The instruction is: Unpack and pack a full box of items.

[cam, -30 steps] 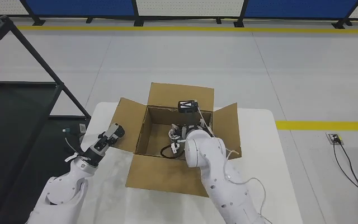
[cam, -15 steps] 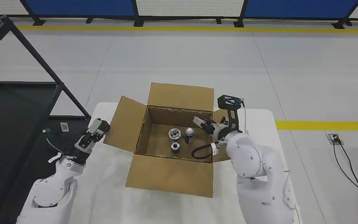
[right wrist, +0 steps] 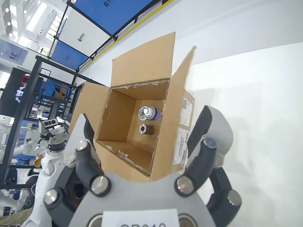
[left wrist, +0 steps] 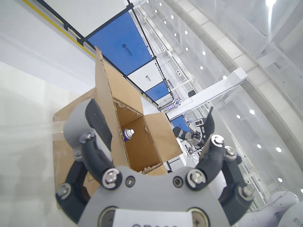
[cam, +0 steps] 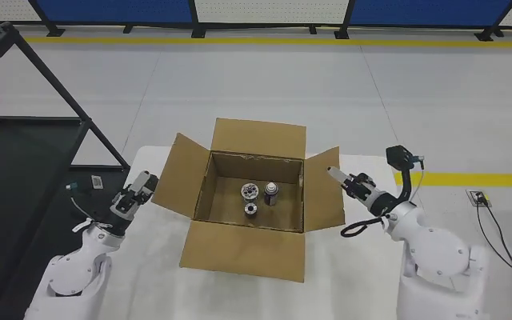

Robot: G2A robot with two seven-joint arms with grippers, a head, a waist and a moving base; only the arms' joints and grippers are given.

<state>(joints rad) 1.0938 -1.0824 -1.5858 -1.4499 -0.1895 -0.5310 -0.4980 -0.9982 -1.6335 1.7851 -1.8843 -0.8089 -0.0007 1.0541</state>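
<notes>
Three items stand on the floor of the open cardboard box (cam: 244,252): a spray can (cam: 271,190) upright toward the far wall, a round metal part (cam: 250,190) just beside it, and a small metal cylinder (cam: 250,210) near both, toward the robot. None of them touches a wall of the box.

The box sits in the middle of the white counter (cam: 376,264) with all four flaps folded outward.

The left pincer (cam: 146,182) hangs just beside the outer edge of the left flap, released, with its fingers spread wide and nothing between them. In the left wrist view the flap's edge rises in line with the gap, but whether a finger touches the cardboard cannot be told.

The right pincer (cam: 336,174) is likewise released and holds nothing. It points at the outer face of the right flap from close by, and contact there cannot be told either.

A black metal frame (cam: 48,88) stands off the counter's left side, and a yellow floor line (cam: 448,179) runs off to the right.
</notes>
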